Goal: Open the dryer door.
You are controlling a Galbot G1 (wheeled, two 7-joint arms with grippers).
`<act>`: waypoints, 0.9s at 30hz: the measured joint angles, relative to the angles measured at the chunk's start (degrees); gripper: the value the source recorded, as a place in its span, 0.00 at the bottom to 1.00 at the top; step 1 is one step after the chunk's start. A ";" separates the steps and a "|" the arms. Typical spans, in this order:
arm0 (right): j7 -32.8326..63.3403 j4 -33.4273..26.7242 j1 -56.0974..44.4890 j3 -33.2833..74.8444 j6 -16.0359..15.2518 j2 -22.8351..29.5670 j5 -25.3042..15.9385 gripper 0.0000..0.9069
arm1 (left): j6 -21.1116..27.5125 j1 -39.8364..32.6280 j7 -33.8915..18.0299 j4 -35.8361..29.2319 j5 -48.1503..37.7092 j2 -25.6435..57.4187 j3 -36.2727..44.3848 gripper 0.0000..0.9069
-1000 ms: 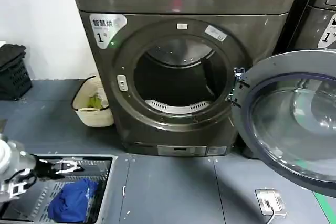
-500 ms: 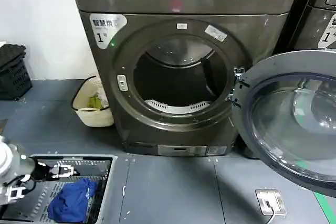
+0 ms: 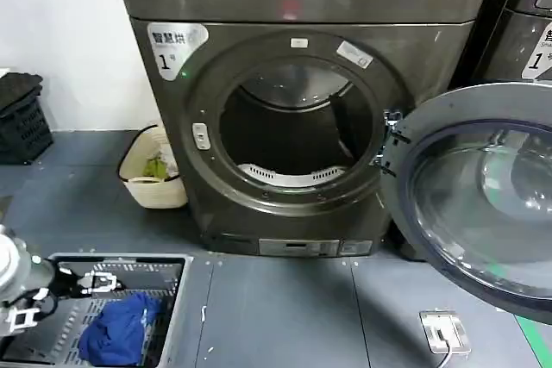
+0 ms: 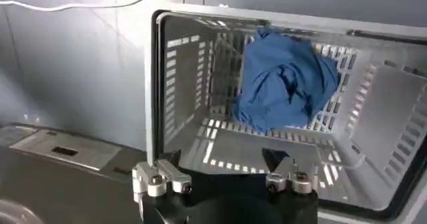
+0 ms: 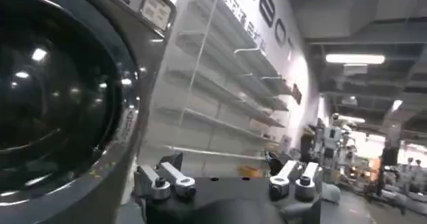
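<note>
Since the earlier frame the left gripper [image 3: 97, 282] has drawn back lower-left over the grey basket [image 3: 177, 299]; the dryer door [image 3: 483, 200] hangs wide open, far to its right. At the left wrist, spread fingers [image 4: 160, 177] hover above blue cloth [image 4: 283, 79]. The right gripper [image 5: 227, 179] is open beside a chrome-ringed door [image 5: 60, 92].

The large round dryer door [image 3: 483, 204] shows glossy tinted glass in a smooth light-grey plastic frame. The grey slotted plastic basket [image 4: 200, 105] holds soft, crumpled blue cloth [image 4: 283, 79].
</note>
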 joint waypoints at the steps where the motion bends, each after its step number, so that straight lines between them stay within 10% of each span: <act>1: 0.58 -0.05 -0.04 0.04 -0.01 0.08 -0.15 1.00 | 0.00 -0.01 -0.01 0.01 0.00 0.00 0.08 1.00; 27: 11.17 -0.96 -0.76 4.38 -0.73 1.93 -2.45 1.00 | 0.02 -0.01 -1.07 2.24 0.10 -0.84 0.78 1.00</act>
